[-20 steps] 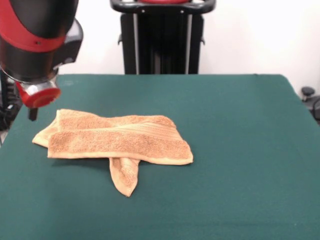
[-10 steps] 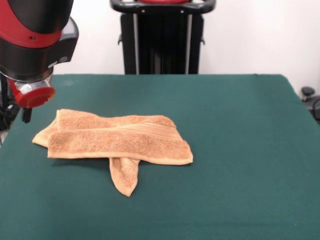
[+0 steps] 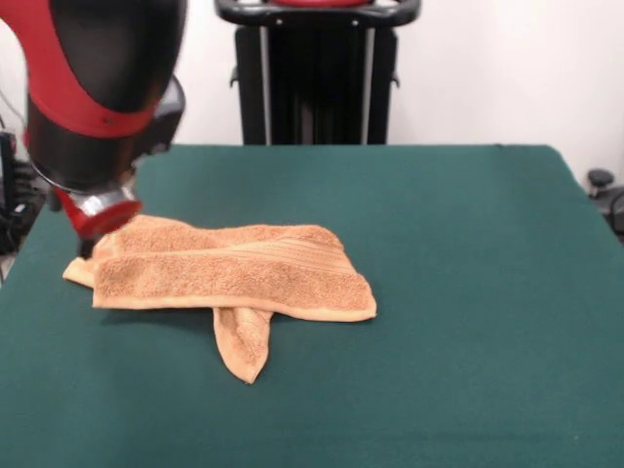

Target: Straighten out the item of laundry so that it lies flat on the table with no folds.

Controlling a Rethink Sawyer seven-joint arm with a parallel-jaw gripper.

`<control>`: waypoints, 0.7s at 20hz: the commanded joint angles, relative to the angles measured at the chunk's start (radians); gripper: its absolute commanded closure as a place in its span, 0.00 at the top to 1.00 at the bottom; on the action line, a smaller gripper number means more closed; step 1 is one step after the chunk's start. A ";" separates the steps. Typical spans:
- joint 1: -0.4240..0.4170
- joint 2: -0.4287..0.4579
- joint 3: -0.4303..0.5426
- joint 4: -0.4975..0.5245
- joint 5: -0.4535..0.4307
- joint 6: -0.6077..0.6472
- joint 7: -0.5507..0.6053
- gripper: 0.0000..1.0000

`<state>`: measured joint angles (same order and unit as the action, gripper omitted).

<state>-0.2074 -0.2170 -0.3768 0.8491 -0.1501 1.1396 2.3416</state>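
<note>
Front view: one orange-tan towel (image 3: 229,276) on a dark green tabletop (image 3: 468,292), left of centre and nearer the left edge than the right. Terry cloth, looped and nubby, with a ribbed woven band running across the far layer near the right end. Folded lengthwise into a long strip, the near layer lying over the far one, hemmed edge along the near side. One narrow tongue of cloth poking out from under the strip toward the near side, tapering to a rounded corner. Left end splayed into a blunt point, the two layers slightly offset there. Tabletop felt-like, matte, smooth, far wider than the towel.

Above the towel's far-left corner, the bulky end of the arm (image 3: 102,93): rounded black shell with a broad red stripe, then a shiny metal collar and a red ring below it. Hand (image 3: 90,239) at that corner, only a small dark tip showing beneath the red ring, right at the towel's far-left edge. Cannot tell whether touching the cloth or above it. Cannot tell how far open, nor whether anything is in its grip. Rest of the towel stretching away to the right of the hand, with the tongue well to its near right.
</note>
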 commanded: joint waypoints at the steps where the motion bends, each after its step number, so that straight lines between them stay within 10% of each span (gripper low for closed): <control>1: 0.071 0.125 0.038 0.055 0.036 0.060 0.273 1.00; 14: 0.097 0.198 0.011 -0.109 0.124 0.173 0.362 1.00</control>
<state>-0.1559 -0.0619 -0.3949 0.7842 -0.0959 1.2113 2.3416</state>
